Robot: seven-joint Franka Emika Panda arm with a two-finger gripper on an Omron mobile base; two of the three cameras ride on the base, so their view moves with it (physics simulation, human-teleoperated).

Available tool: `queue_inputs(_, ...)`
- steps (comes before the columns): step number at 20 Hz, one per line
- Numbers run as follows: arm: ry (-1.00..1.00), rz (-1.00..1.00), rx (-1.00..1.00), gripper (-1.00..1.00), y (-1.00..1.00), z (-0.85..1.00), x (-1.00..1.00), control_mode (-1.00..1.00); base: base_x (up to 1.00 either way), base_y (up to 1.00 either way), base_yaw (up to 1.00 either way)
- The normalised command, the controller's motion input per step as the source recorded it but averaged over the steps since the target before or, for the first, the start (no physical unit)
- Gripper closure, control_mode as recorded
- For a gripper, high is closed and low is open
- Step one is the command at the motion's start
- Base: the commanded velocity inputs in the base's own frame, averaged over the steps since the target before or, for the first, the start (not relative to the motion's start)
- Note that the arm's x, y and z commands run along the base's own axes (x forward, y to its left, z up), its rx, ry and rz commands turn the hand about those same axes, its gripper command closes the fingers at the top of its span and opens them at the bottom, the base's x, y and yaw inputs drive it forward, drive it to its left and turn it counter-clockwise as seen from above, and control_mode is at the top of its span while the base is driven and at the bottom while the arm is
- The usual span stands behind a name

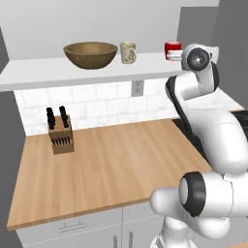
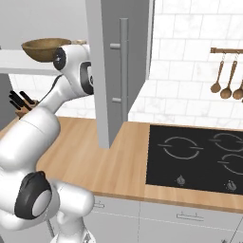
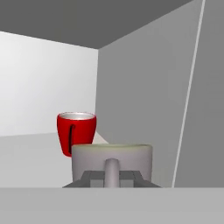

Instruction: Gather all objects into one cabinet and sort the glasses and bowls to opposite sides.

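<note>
The gripper [image 3: 112, 175] is closed on the grey cup [image 3: 112, 158], held at the right end of the cabinet's white shelf [image 1: 72, 72], just in front of the red cup [image 3: 76, 131] by the side wall. Further left on the shelf stand the mug [image 1: 128, 52] and then the bowl [image 1: 90, 54], slightly apart. A knife block [image 1: 60, 133] sits on the tabletop [image 1: 111, 164] below; the cabinet door [image 2: 116, 66] hangs open.
</note>
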Motion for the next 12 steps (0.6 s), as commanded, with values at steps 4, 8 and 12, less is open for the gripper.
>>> queue_inputs(4,-0.01,0.00,0.00,1.00,0.00,-0.24,-0.01,-1.00,0.00,0.00,0.00)
queue_inputs(8,-0.04,0.00,0.00,1.00,0.00,-0.03,0.00,-1.00,0.00,0.00,0.00)
queue_inputs(12,0.03,0.00,0.00,1.00,0.00,0.00,-0.06,-1.00,0.00,0.00,0.00)
